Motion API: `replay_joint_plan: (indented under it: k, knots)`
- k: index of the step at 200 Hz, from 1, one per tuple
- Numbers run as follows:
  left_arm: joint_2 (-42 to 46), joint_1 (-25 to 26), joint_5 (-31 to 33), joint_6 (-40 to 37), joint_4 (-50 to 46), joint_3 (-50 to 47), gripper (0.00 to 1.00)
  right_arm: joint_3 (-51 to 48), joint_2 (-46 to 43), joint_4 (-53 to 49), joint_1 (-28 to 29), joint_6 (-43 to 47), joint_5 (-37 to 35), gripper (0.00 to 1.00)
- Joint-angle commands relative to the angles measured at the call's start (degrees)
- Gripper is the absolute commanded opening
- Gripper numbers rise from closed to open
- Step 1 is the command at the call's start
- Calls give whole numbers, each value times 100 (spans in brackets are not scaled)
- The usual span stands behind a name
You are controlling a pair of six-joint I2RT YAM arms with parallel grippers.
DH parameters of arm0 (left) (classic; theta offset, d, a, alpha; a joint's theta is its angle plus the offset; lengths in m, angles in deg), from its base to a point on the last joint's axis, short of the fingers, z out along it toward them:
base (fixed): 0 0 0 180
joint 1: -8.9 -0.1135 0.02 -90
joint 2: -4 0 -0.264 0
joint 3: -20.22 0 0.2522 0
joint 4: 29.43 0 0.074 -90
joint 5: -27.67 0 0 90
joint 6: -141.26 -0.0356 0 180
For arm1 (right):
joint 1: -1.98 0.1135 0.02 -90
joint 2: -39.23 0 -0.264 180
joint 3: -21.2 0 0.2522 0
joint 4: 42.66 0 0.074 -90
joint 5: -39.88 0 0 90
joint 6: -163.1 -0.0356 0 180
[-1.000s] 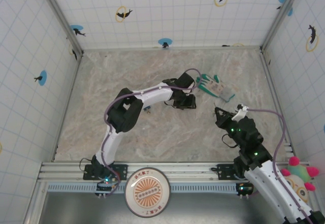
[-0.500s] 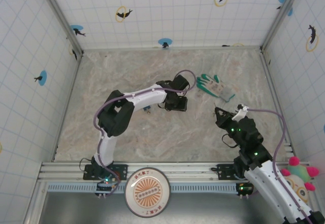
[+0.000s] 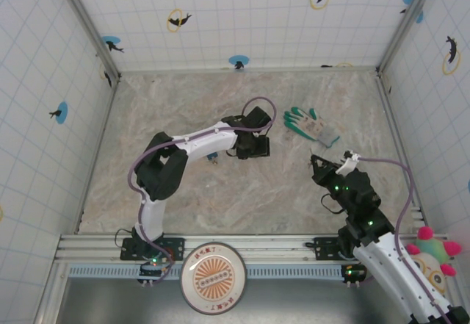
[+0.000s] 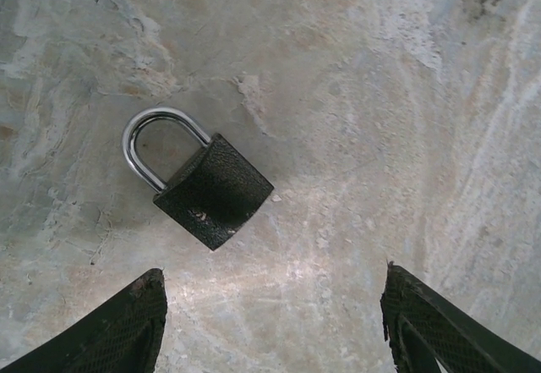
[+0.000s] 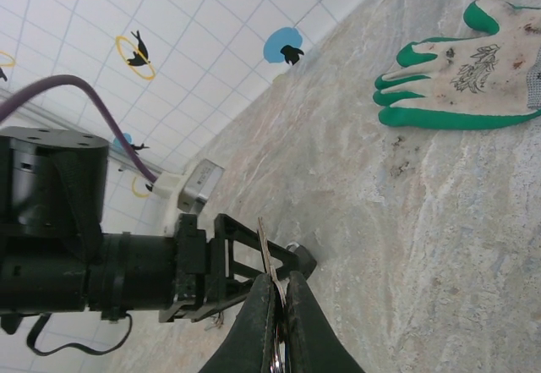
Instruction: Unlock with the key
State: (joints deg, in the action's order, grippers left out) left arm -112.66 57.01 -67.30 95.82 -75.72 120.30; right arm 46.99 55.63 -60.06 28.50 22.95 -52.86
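A black padlock (image 4: 211, 191) with a silvery shackle lies flat on the marble floor. My left gripper (image 4: 272, 284) hovers just above it, open, with bare floor between its fingers and the padlock slightly ahead of the tips. From above, the left gripper (image 3: 253, 148) is at mid-table. My right gripper (image 5: 277, 287) is shut on the key (image 5: 266, 253), whose thin silvery blade sticks up from the fingertips. Past it I see the left gripper's black body and the padlock (image 5: 302, 260) beneath. The right gripper (image 3: 317, 164) stays to the right of the left one.
A green-and-white glove (image 3: 312, 126) lies flat behind and right of the left gripper, also seen ahead of the right wrist (image 5: 461, 77). A small teal bit (image 3: 212, 157) sits under the left forearm. Tiled walls enclose the floor; a plush toy (image 3: 433, 254) sits outside, bottom right.
The left gripper has drawn back to the left, away from the glove, and its jaws have widened. The right arm with the key has not moved.
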Motion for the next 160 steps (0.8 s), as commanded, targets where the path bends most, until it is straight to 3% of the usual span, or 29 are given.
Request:
replay_joint_plan:
  k: [1, 81, 160]
  knots:
    - [-187, -5, 179, 314, -104, 157, 69, -87, -149, 19, -20, -30, -24, 0]
    - [-634, -35, 496, 275, -242, 595, 69, -78, -178, -36, -33, -38, -31, 0]
    - [-1157, -66, 828, -79, -604, 1111, 58, -61, -148, -80, -33, -38, -73, 0]
